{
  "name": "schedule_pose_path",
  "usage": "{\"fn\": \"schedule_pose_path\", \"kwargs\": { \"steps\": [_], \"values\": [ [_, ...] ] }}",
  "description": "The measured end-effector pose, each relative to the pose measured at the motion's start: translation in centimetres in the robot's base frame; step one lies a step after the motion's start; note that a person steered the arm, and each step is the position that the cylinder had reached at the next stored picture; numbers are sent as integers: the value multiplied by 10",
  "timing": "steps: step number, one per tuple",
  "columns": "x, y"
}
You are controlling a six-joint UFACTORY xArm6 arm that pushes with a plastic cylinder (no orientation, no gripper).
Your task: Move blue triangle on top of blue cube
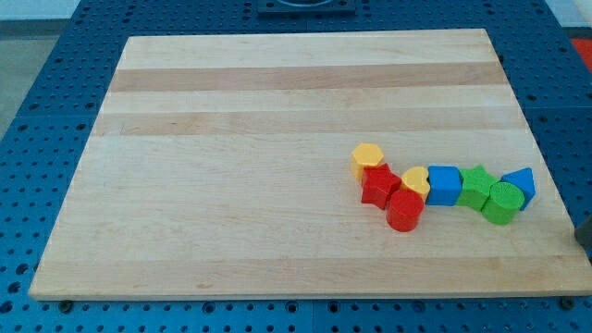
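The blue triangle lies near the board's right edge, at the right end of a row of blocks. The blue cube sits two blocks to its left. A green star-like block and a green cylinder lie between them, touching the triangle. A dark shape at the view's right edge, below and right of the triangle, looks like my rod; its tip cannot be made out.
Left of the blue cube lie a yellow heart, a red cylinder, a red star and a yellow hexagon. The wooden board rests on a blue perforated table.
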State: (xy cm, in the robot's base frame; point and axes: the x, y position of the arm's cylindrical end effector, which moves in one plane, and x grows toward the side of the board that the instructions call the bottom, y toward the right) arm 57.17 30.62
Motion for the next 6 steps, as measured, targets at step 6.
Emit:
{"fn": "schedule_pose_path", "kwargs": {
  "steps": [6],
  "values": [
    [-103, -88]
  ]
}}
